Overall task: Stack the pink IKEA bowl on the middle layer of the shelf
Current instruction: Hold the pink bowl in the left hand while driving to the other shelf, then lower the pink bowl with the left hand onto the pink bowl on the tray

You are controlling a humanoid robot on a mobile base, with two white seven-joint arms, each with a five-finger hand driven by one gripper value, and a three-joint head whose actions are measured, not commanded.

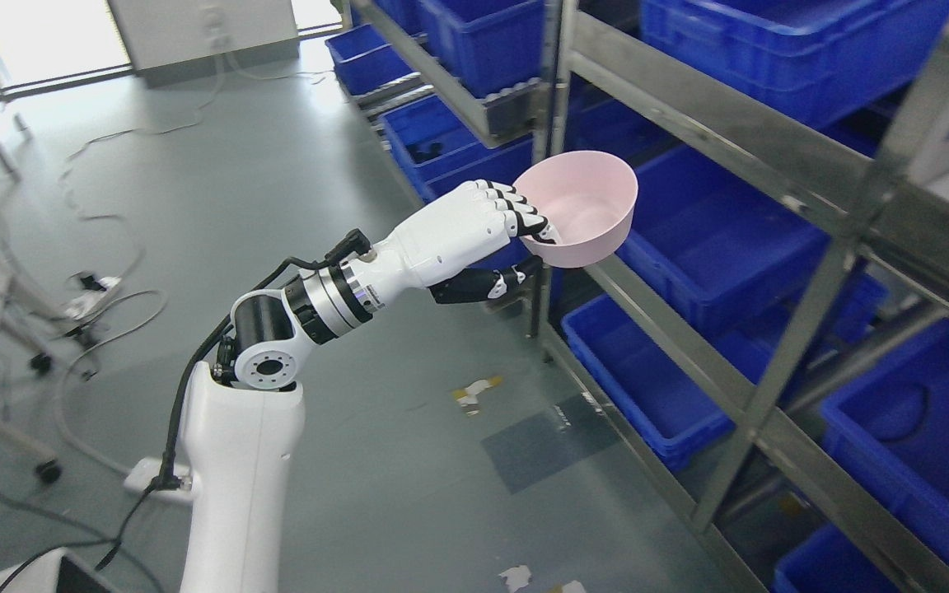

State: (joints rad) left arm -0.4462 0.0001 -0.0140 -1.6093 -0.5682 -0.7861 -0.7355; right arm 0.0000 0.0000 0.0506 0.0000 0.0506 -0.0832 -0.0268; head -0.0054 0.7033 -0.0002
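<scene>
My left hand [528,247] holds a pink bowl [586,206] by its near rim, fingers curled over the edge and thumb under it. The bowl is upright, tilted a little toward me, and hangs in the air just in front of the metal shelf [738,132]. It sits level with a middle layer that carries a blue bin [713,239]. My left arm comes up from the lower left. The right arm does not show.
The steel shelf rack runs along the right with several blue bins on every layer, and an upright post [804,329] just behind the bowl's left half. Cables [104,222] trail over the grey floor at left. Scraps of tape [474,391] lie on the floor.
</scene>
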